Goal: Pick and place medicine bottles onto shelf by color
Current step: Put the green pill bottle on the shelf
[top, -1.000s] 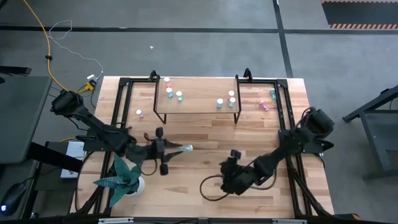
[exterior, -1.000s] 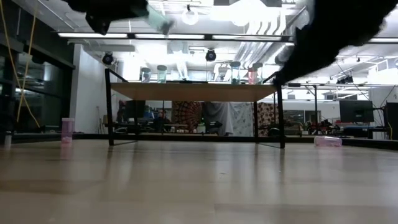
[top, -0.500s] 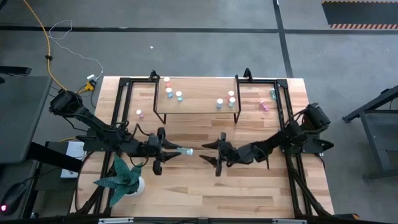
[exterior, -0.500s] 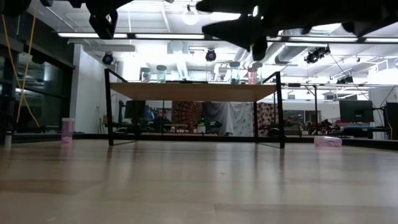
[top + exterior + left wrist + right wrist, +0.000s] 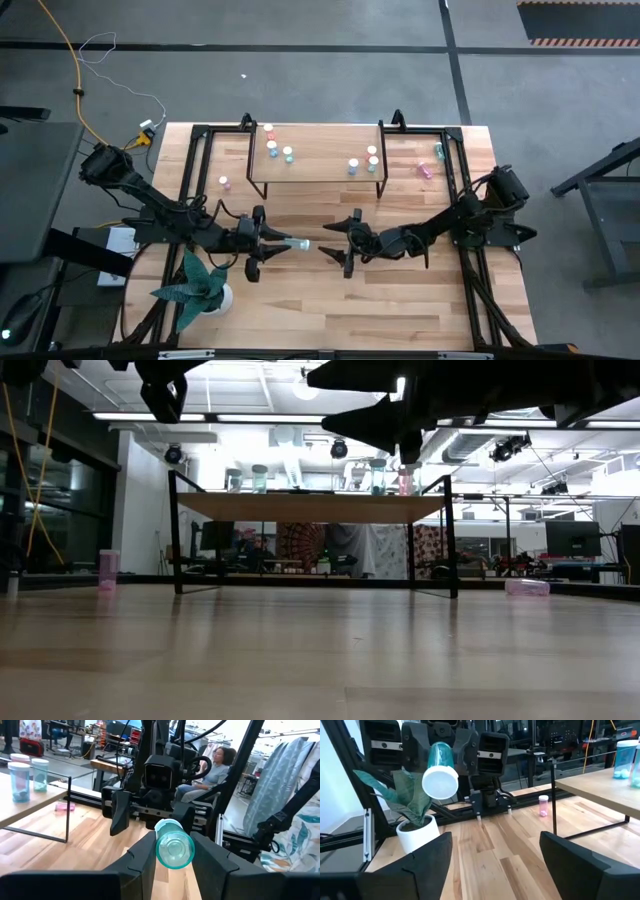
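My left gripper point(image 5: 272, 245) hovers over the middle of the table, shut on a teal medicine bottle point(image 5: 298, 243) that lies level with its white cap point(image 5: 440, 781) toward the table's right. My right gripper point(image 5: 333, 245) faces it from the right, open, its fingers point(image 5: 427, 860) short of the cap and touching nothing. The shelf point(image 5: 315, 155) stands at the far side on thin black legs. A few bottles point(image 5: 273, 146) stand upright on its left end and a few more point(image 5: 364, 160) on its right end. My left gripper pinches the teal bottle at its base end point(image 5: 174, 851) between the two fingers point(image 5: 145, 860). The fingers come level from the table's left and lie along the bottle. It is lifted clear of the table, level, with its cap end sticking out past the fingertips.
A pink bottle point(image 5: 224, 183) stands on the table left of the shelf. A pink one point(image 5: 425, 170) and a teal one point(image 5: 438, 150) sit to the shelf's right. A white pot with a green plant point(image 5: 205, 290) is at the near left. Bare wood lies between the arms and the shelf.
My right gripper has swung from the near right of the table up and leftward to the middle, turning level to face the left gripper, then crept a little closer to the bottle's cap. The left gripper and the bottle have stayed nearly where they were.
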Tool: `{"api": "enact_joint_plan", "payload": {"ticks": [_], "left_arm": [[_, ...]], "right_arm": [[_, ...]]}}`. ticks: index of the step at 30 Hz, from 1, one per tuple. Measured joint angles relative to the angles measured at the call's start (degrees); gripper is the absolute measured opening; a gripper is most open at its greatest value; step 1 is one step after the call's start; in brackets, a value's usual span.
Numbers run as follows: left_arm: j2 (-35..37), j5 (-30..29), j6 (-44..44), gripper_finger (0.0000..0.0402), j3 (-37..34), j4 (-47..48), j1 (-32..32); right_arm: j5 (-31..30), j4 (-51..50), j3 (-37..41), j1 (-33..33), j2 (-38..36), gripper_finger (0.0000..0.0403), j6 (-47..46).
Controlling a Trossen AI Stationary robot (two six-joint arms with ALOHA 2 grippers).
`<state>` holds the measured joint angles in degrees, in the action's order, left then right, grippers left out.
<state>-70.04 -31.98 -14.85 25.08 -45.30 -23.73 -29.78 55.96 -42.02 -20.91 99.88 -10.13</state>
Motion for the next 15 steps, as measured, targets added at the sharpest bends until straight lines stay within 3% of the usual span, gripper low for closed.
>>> {"api": "enact_joint_plan", "payload": {"ticks": [6, 15], "left_arm": [[0.0, -0.5, 0.0, 0.0101, 0.0, 0.0, 0.0], [0.0, -6.5, 0.0, 0.0101, 0.0, -1.3, 0.0]], "right_arm": [[0.0, -0.4, 0.0, 0.5, 0.0, 0.03, 0.1], [2.9, 1.1, 0.0, 0.6, 0.0, 0.03, 0.1]]}}
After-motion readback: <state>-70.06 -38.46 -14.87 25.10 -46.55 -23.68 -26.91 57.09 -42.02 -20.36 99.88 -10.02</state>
